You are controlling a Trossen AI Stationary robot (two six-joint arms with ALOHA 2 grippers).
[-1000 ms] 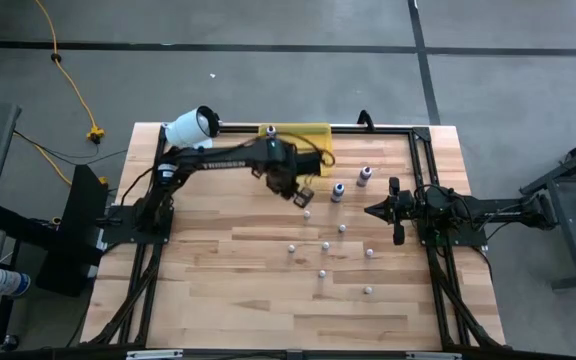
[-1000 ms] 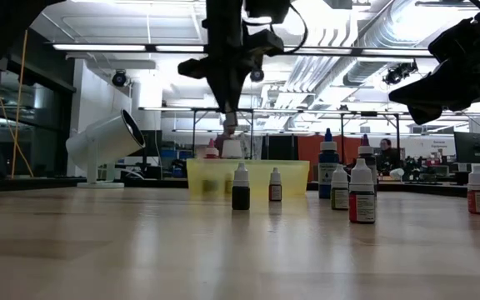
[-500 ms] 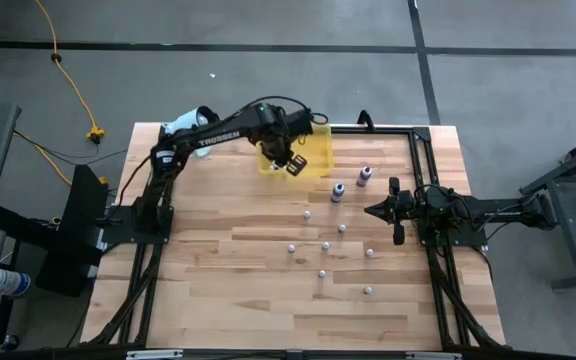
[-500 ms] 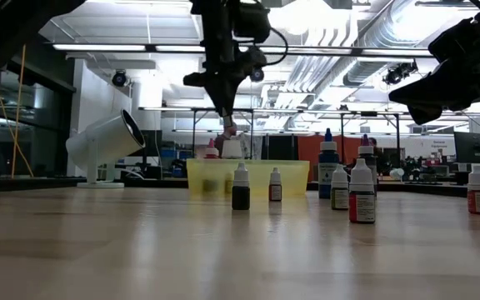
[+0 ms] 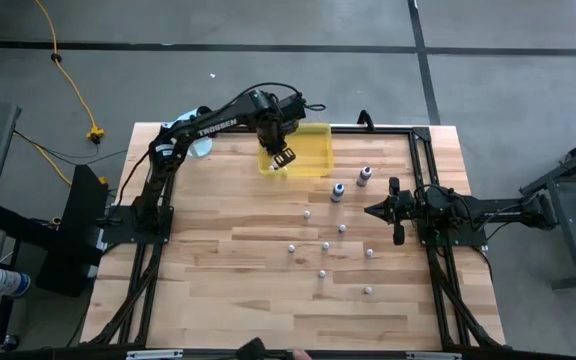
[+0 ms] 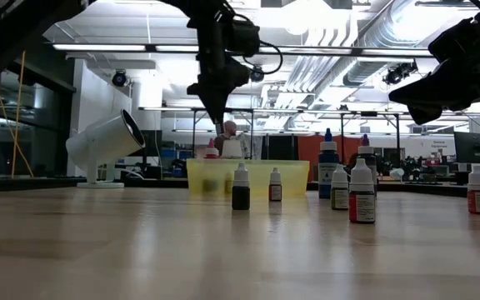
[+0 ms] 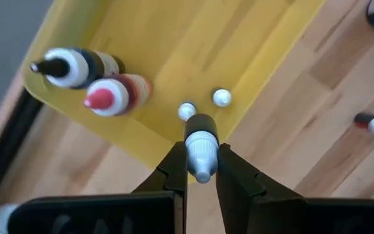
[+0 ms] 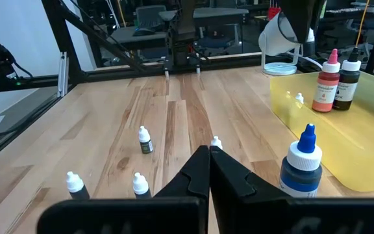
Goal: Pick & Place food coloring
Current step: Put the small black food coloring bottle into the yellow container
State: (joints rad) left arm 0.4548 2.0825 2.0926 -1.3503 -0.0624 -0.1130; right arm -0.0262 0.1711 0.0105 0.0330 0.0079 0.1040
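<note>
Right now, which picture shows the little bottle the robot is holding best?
The left wrist view: the little bottle sits big between the left gripper fingers, above the yellow tray. From above, the arm hides it. The low view shows only a speck, and the right wrist view shows it small.

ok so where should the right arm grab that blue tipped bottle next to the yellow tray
Grip the blue-tipped bottle by its wide white cap, below the tip. It stands upright and the cap is round, so come straight down, or level from the side away from the yellow tray, which sits close. The right gripper is shut and must open first.
</note>
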